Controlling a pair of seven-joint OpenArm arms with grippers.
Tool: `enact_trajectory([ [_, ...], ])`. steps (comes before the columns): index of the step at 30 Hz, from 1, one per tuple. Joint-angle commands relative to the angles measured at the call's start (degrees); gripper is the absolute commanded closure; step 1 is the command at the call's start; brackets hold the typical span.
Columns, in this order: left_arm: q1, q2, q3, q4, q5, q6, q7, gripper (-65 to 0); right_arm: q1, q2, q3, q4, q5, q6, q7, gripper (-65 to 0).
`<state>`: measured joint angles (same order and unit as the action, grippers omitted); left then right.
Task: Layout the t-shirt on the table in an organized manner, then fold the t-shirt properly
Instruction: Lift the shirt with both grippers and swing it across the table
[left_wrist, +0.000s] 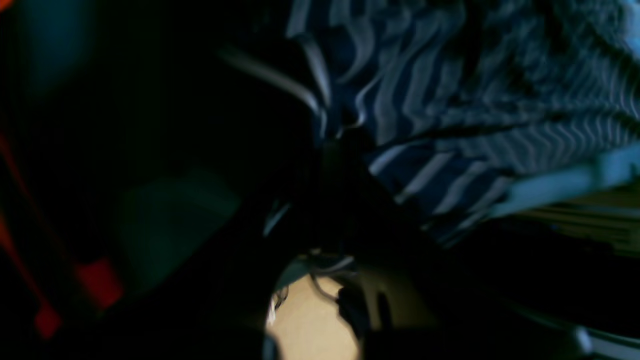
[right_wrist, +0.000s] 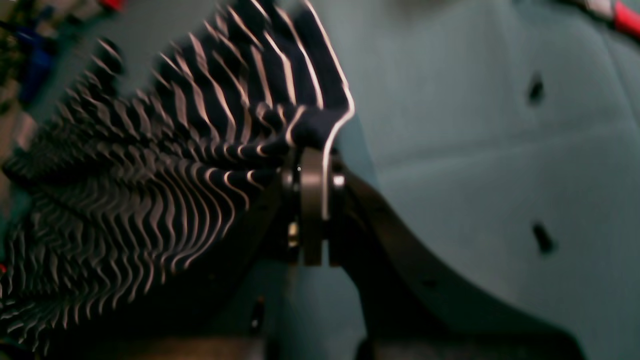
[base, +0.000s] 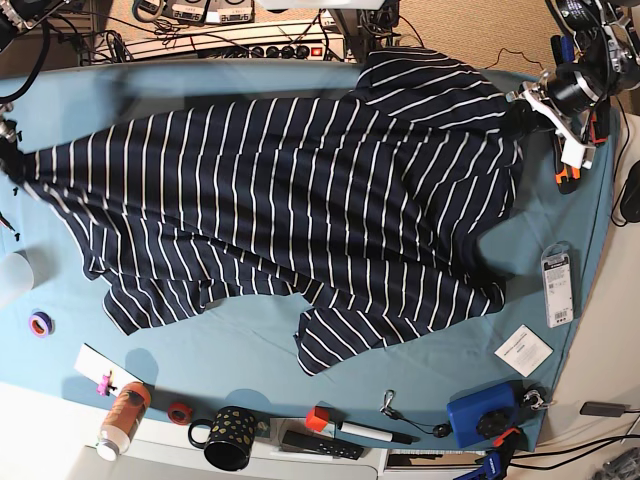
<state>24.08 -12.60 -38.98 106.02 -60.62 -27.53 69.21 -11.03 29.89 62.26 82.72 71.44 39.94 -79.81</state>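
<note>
Navy-blue soft knit t-shirt with thin white stripes (base: 300, 190): matt cloth, rippling into fine folds where it bunches against the right gripper (right_wrist: 312, 165). Gripper fingers (right_wrist: 311, 210): dark, hard, smooth, look like matt plastic or coated metal; small bright metal-looking fastener on the side. Light teal-blue table cover (base: 250, 350) under the tool: smooth woven cloth, matt, faint creases. Left gripper (left_wrist: 340, 145): too dark and blurred to judge finish; striped cloth matt beside it.

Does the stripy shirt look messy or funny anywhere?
Yes. The t-shirt is stretched between both grippers above the table, not lying flat. Its lower edge sags in bunched folds, and one flap hangs lower near the middle.
</note>
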Motion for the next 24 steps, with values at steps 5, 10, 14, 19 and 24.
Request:
enact_trajectory([
  [5, 0.02, -0.92, -0.33, 5.51, -10.27, -5.31, 2.80, 0.0, 4.42, 4.96, 0.48, 0.87, 3.32, 0.06, 1.60, 0.0],
  [10, 0.02, -0.90, -0.33, 14.67, -15.91, -9.18, 5.38, 0.0, 9.84, 8.35, 0.48, 0.87, 7.41, 0.06, -0.19, 0.0],
  [14, 0.00, -0.90, -0.61, 21.99, -13.51, -9.90, 4.52, 0.0, 10.71, 11.15, 0.46, 0.87, 13.09, 0.06, -0.19, 0.0],
  [19, -2.10, -0.92, -5.03, 25.77, -2.29, -9.81, -10.93, 0.0, 11.39, 14.91, 0.42, 0.87, 13.56, 0.06, -0.19, 0.0],
  [24, -8.72, -3.50, -6.51, 24.83, 9.11, -4.28, -19.82, 0.0, 16.09, 18.73, -4.02, 0.85, -5.03, 0.06, 9.14, 0.0],
])
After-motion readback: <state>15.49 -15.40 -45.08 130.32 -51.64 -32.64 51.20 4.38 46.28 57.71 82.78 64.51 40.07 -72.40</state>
